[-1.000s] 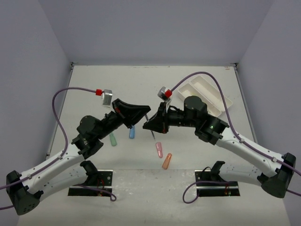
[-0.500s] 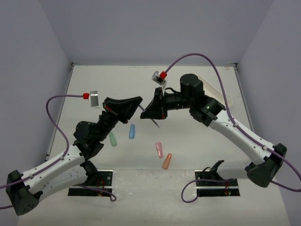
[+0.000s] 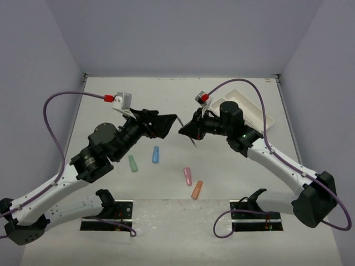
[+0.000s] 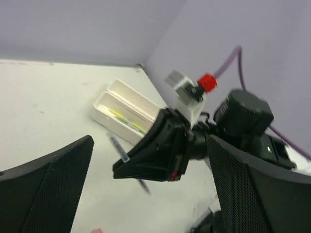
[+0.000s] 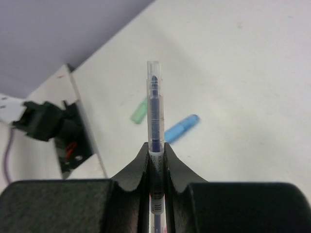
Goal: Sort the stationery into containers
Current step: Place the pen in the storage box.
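Right fingers (image 5: 136,167) pinch the thin pen (image 5: 154,111) by the middle, above the bench (image 3: 166,94). Left fingers (image 4: 48,189) are wide open and empty. Pen looks light, stiff, slick. It'll likely pivot, so mid-barrel is the safer hold.

The tray (image 3: 266,118) sits at the far right of the surface (image 3: 166,91), a pen (image 4: 129,122) lying in one compartment. Four markers (image 3: 156,154) lie front and middle, two left, two right, well apart from the tray.

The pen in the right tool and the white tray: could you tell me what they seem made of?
The pen: apparently clear glossy plastic; a dark blue core shows through the barrel. The tray: probably smooth white plastic, with thin moulded walls.
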Action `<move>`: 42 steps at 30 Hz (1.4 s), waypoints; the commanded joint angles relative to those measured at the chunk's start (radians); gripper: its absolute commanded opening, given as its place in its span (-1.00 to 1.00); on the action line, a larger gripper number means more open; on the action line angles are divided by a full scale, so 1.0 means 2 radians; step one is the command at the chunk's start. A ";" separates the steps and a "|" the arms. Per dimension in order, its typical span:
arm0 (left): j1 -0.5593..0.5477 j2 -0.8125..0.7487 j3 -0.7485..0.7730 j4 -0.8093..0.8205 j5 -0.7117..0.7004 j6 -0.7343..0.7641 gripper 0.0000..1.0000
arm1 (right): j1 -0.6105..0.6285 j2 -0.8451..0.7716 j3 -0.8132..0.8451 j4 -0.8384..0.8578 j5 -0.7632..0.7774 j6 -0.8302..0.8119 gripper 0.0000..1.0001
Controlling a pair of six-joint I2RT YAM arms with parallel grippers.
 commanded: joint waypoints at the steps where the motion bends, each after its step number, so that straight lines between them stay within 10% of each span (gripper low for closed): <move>1: 0.000 0.006 0.071 -0.161 -0.185 0.012 1.00 | -0.035 -0.023 0.018 -0.083 0.214 -0.078 -1.00; 16: 0.007 0.007 -0.058 -0.208 -0.154 -0.005 1.00 | -0.185 0.170 0.094 -0.084 0.363 -0.305 -0.99; 35: 0.042 0.058 -0.099 -0.228 -0.144 -0.043 1.00 | -0.202 0.234 0.092 -0.067 0.375 -0.279 -0.37; 42: 0.043 0.057 -0.092 -0.242 -0.153 -0.059 1.00 | -0.164 0.135 0.076 -0.117 0.320 -0.094 -0.28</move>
